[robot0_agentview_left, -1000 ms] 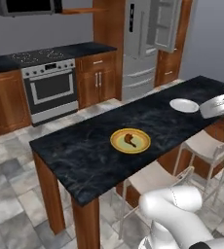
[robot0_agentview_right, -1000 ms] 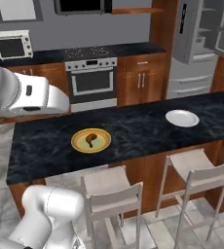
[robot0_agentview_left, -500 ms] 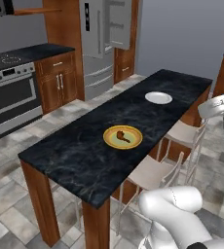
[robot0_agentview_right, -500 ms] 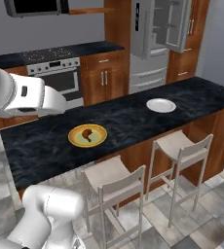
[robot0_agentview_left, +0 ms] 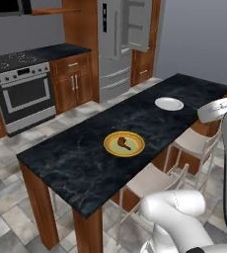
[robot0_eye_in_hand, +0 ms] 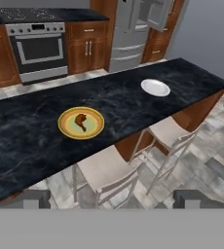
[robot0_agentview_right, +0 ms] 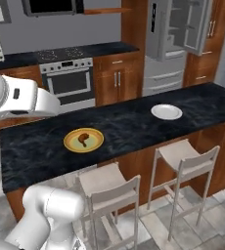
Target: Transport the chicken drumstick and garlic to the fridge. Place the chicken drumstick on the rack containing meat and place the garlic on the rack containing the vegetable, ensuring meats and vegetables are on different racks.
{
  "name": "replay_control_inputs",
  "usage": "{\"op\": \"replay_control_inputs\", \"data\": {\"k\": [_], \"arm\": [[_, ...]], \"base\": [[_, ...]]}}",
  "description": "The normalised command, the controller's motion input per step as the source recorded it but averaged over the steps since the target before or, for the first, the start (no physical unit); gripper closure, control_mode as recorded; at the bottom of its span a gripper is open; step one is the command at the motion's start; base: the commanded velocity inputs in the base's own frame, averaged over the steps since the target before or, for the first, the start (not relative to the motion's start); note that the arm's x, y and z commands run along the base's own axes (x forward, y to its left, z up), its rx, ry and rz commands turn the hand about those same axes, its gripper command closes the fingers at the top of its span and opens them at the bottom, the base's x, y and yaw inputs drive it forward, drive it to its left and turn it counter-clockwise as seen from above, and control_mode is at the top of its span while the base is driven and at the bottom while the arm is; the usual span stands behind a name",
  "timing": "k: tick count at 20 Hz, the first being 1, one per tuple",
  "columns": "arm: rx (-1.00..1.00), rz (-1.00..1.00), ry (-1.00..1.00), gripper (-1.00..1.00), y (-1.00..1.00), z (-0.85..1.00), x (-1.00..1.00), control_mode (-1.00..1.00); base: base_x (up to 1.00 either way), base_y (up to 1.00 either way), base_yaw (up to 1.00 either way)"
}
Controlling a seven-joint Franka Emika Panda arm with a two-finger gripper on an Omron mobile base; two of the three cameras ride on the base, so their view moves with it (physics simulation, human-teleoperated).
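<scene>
Drumstick [robot0_agentview_left: 124,144] lies on a yellow plate [robot0_agentview_left: 110,147] near the middle of the dark marble worktop [robot0_agentview_left: 76,163], its brown meat showing against the plate's pale green centre. In the hand view the same drumstick [robot0_eye_in_hand: 82,121] sits well below and ahead of the jaws, whose two dark tips stand wide apart at the bottom edge with nothing between them; they hang above the stool side of the worktop, touching nothing. A white plate [robot0_agentview_right: 166,112] rests farther along the worktop, well apart from the yellow one. Two pale stools [robot0_agentview_right: 185,156] stand tucked against the near side. Beyond the worktop the fridge [robot0_agentview_left: 116,47] stands with its upper door [robot0_agentview_right: 197,27] swung open, pale shelves visible inside; what lies on them is too small to tell. A steel oven [robot0_agentview_right: 68,83] sits among the wooden cabinets [robot0_agentview_right: 117,80].
</scene>
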Motion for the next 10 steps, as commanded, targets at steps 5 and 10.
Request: {"op": "replay_control_inputs", "data": {"k": [5, 10], "arm": [[0.00, 0.00, 0.00, -1.00, 0.00, 0.00, 0.00, 1.00], [0.00, 0.00, 0.00, -1.00, 0.00, 0.00, 0.00, 1.00]], "base": [[0.72, -0.67, 0.48], [1.00, 0.00, 0.36]]}}
